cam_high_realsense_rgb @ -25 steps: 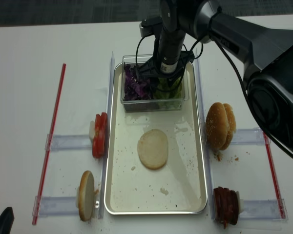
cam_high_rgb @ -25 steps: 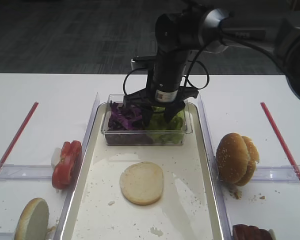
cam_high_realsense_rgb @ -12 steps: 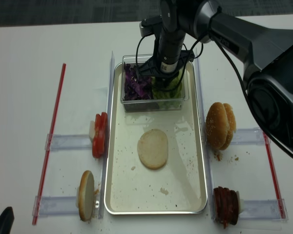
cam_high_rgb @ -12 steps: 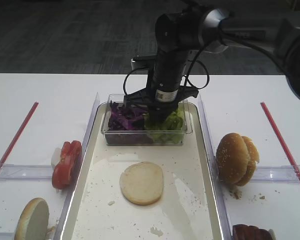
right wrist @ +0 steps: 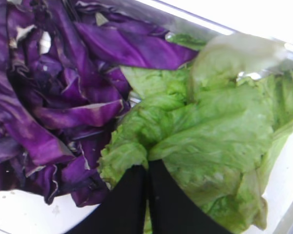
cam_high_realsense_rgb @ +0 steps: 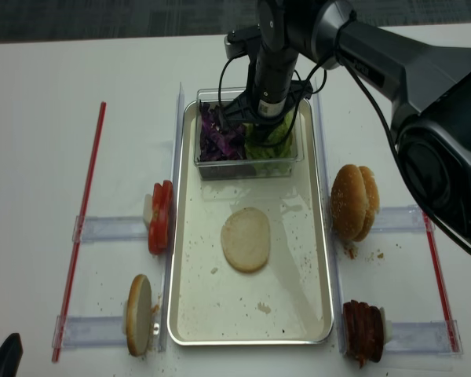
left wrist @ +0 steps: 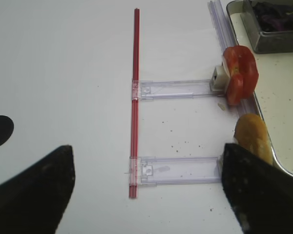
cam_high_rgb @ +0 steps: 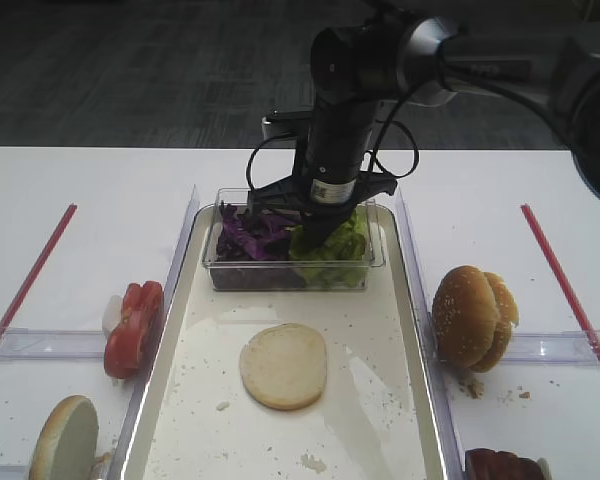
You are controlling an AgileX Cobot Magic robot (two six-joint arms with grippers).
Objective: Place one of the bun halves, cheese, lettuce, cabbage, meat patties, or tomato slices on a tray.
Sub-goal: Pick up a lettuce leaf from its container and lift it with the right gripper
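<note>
My right gripper [right wrist: 147,165] is down inside the clear tub [cam_high_rgb: 292,277] at the far end of the tray [cam_high_rgb: 380,400], shut on a fold of the green lettuce [right wrist: 210,126]. Purple cabbage [right wrist: 53,97] lies just to the left of it in the same tub. A pale bun disc [cam_high_rgb: 283,365] lies flat in the middle of the tray. My left gripper [left wrist: 146,161] hangs open over the table left of the tray, with nothing between its fingers. Tomato slices [cam_high_rgb: 132,328] stand on a holder by the tray's left rim.
Sesame bun halves [cam_high_rgb: 472,316] stand right of the tray, with meat patties [cam_high_realsense_rgb: 363,331] nearer the front. Another bun disc [cam_high_rgb: 65,438] stands at the front left. Red sticks [cam_high_rgb: 30,280] [cam_high_rgb: 565,290] and clear plastic holders [left wrist: 176,89] lie on both sides.
The right gripper's jaws have come together on the lettuce; a second ago they stood open in the tub. The left arm has not moved.
</note>
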